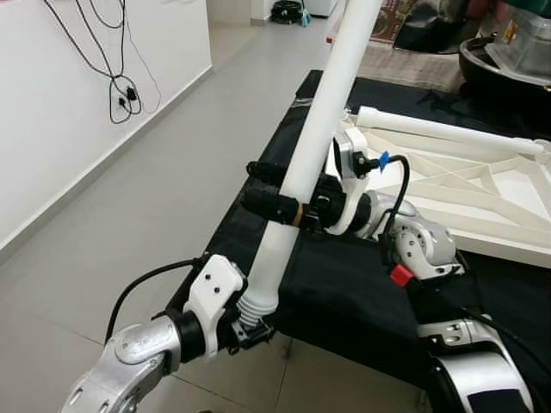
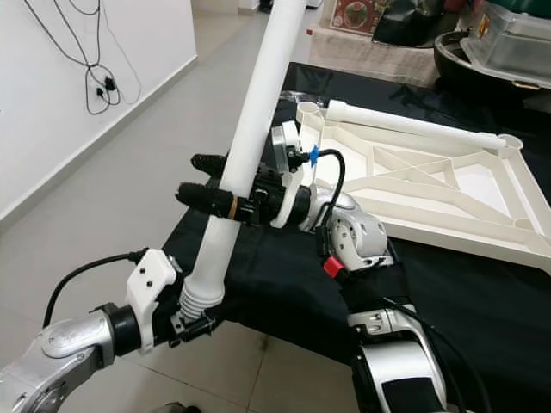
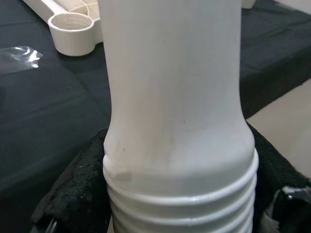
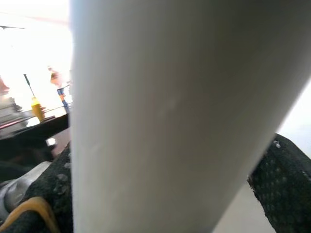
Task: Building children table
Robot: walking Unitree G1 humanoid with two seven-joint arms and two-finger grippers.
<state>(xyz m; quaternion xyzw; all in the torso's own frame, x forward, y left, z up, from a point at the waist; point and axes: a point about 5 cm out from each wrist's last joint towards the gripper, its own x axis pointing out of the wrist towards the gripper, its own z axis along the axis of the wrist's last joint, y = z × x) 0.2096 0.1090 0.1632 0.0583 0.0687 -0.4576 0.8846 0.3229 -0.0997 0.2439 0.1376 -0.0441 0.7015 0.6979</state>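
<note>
A long white table leg [image 1: 323, 112] slants up from lower left to the top of the view, above the edge of the black-covered table. My left gripper [image 1: 250, 329] is shut on its threaded lower end [image 3: 180, 204]. My right gripper [image 1: 271, 194] is shut around the leg's middle, its black fingers [image 2: 207, 196] sticking out to the left. The white table top [image 2: 448, 202] lies upside down on the black cloth [image 1: 344, 292], with another white leg [image 1: 448, 131] along its far edge and an empty round socket [image 3: 73, 29] at a corner.
Grey tiled floor [image 1: 129, 206] runs along the table's left side. A white wall [image 1: 52, 103] with hanging black cables [image 1: 125, 90] stands at the left. Dark bags and a container [image 1: 499, 43] crowd the far right behind the table.
</note>
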